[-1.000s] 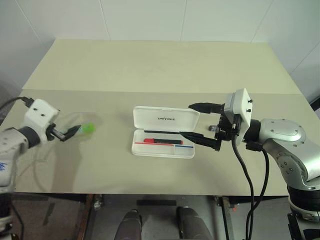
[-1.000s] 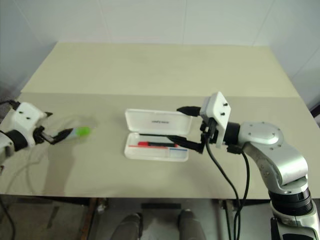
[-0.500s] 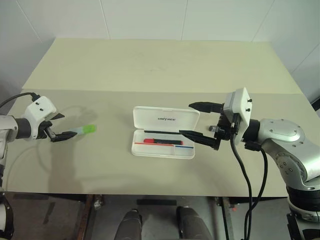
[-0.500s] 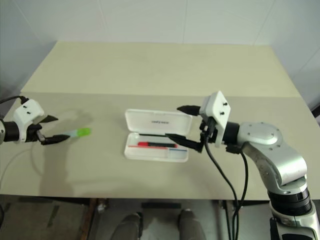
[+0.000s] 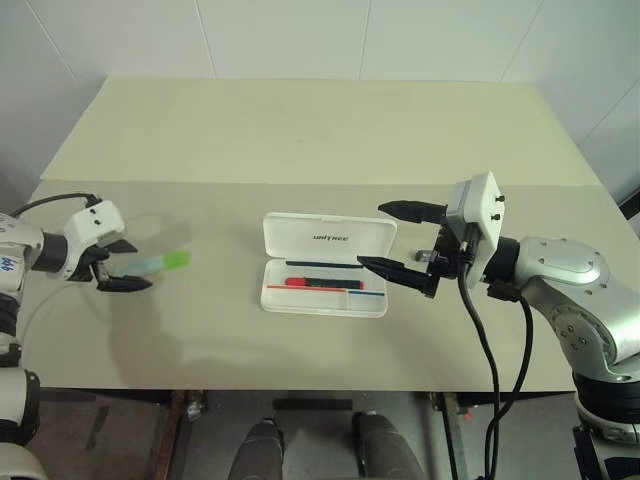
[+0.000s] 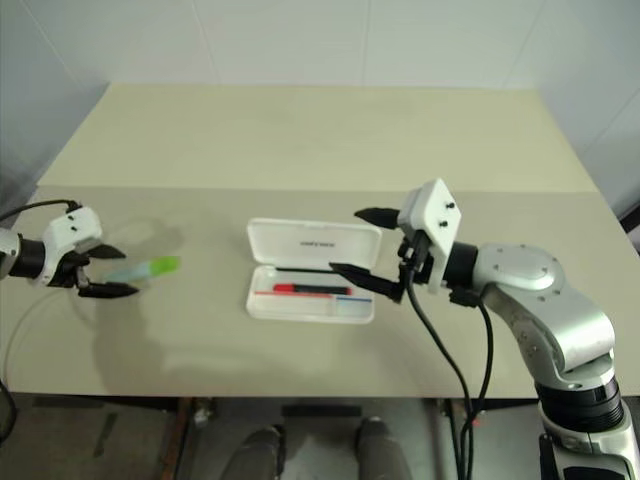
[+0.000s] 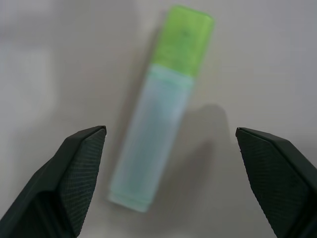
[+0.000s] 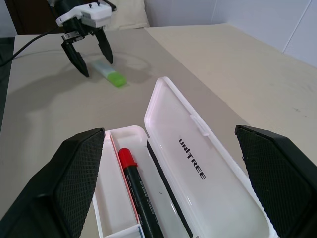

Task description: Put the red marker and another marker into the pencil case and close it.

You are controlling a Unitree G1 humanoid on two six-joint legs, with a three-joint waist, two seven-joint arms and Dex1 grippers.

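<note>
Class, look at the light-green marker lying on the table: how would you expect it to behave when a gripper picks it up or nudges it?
The light-green marker looks like rigid plastic, so probably stiff. It seems short and translucent, likely light. Its flattish body suggests it would slide rather than roll, and smooth sides might slip between the left gripper's open fingers.

Lab: bare table [image 5: 300, 130], white walls [image 5: 280, 35]

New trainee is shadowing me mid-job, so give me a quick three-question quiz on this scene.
1. True or false: the red-capped black marker lies inside the open white plastic pencil case.
2. Which gripper hangs over the light-green translucent highlighter: A left, B right?
3. Fill in: the case lid is ___.

Key: 1 true; 2 A; 3 open.
</note>
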